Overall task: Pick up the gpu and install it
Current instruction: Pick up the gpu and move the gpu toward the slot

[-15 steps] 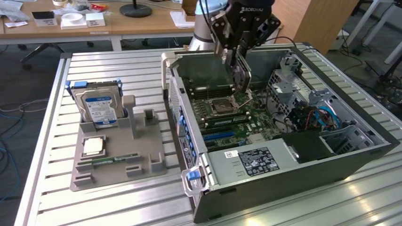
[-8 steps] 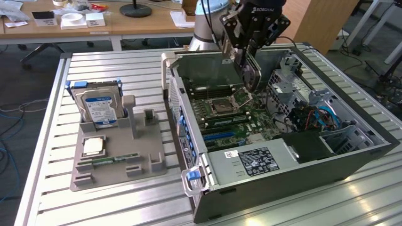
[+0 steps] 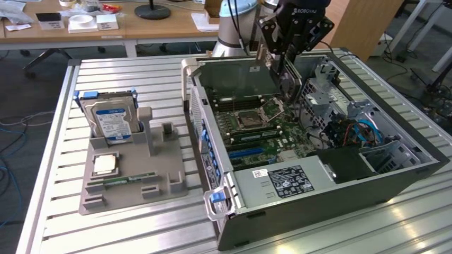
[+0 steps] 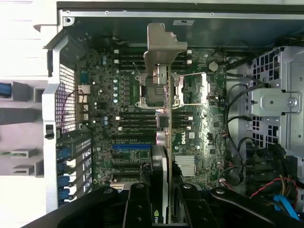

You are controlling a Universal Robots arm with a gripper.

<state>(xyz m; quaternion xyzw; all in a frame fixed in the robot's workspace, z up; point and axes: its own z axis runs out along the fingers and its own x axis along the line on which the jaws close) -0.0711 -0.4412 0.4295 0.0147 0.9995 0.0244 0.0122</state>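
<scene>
Clamping the thin, dark gpu card [image 4: 163, 137] by both faces, the black pincer [image 4: 164, 209] holds it edge-down above the green motherboard [image 4: 118, 118] inside the open grey computer case [image 3: 318, 185], silvery bracket at one end, likely to meet a slot.

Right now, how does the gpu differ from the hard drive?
The gpu is dark and hangs in the gripper over the open case; the hard drive is silver with a blue label and stands in the grey holder on the table. Both are flat slabs set on edge.
</scene>
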